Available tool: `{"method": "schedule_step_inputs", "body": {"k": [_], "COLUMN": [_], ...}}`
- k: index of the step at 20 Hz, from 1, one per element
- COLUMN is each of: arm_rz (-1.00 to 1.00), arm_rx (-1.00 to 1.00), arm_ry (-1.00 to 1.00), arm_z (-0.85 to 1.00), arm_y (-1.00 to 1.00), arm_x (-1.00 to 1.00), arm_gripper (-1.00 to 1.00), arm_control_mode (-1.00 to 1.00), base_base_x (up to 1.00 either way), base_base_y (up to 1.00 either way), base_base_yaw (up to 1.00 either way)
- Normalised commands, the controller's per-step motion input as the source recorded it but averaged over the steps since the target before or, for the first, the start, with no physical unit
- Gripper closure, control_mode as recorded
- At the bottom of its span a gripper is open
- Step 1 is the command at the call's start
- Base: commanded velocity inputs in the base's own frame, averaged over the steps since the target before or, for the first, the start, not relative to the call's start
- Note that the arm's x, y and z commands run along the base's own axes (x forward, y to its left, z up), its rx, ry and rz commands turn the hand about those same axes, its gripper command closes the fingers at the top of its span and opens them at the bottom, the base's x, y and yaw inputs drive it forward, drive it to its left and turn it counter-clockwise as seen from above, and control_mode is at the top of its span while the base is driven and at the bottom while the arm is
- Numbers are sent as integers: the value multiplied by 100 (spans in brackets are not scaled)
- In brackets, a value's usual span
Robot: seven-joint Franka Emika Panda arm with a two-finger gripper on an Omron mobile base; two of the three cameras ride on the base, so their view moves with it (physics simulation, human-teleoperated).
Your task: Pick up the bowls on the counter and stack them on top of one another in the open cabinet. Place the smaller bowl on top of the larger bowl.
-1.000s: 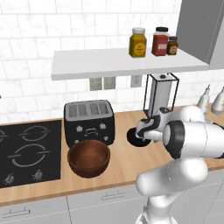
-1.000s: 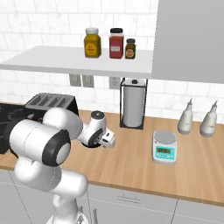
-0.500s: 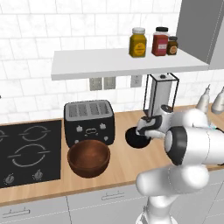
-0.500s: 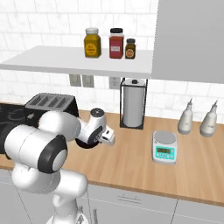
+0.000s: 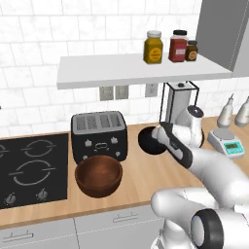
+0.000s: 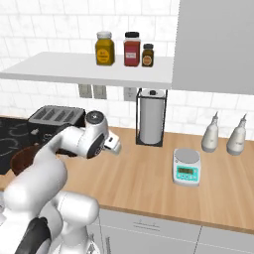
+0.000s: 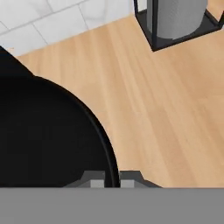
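1. In the hand view, the two dark fingers (image 7: 97, 179) stand either side of the rim of the smaller bowl (image 7: 43, 135), one tip inside the rim and one outside. They are closed on the rim and pinch it.
2. Compared with half a second and a second ago, the forearm has swung lower and further out across the left base view, and the gripper (image 5: 159, 137) now sits at the 3 o'clock edge of the black bowl. I judge this to be the start of the lift after the first pick.
3. The smaller bowl is held in the gripper, raised off the desk (image 5: 141, 180), between the toaster (image 5: 98, 134) and the paper towel holder (image 5: 179, 104).
4. The larger bowl (image 5: 98, 176) sits on the desk at about 7 o'clock from the black one, just in front of the toaster, untouched.
5. The open cabinet (image 5: 141, 71) hangs above both bowls. Three jars (image 5: 171, 47) stand at its right end, beside the upright panel; its left and middle board is bare.
6. The larger bowl belongs underneath, so the small one, taken first, can be set into it.
7. The paper towel holder stands near the arm at 1 o'clock. A kitchen scale (image 6: 186, 167) and two bottles (image 6: 223, 135) lie well apart at 3 o'clock.
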Motion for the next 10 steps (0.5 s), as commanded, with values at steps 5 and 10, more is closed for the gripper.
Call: {"method": "schedule_step_inputs", "body": {"k": [5, 10], "arm_rz": [0, 0], "arm_rx": [1, 0], "arm_ry": [-6, -2], "arm_z": [78, 76], "arm_y": [95, 100], "arm_x": [-53, -53], "arm_gripper": [100, 100], "arm_control_mode": [-100, -100], "base_base_x": [0, 0], "base_base_y": [0, 0], "base_base_yaw": [0, 0]}}
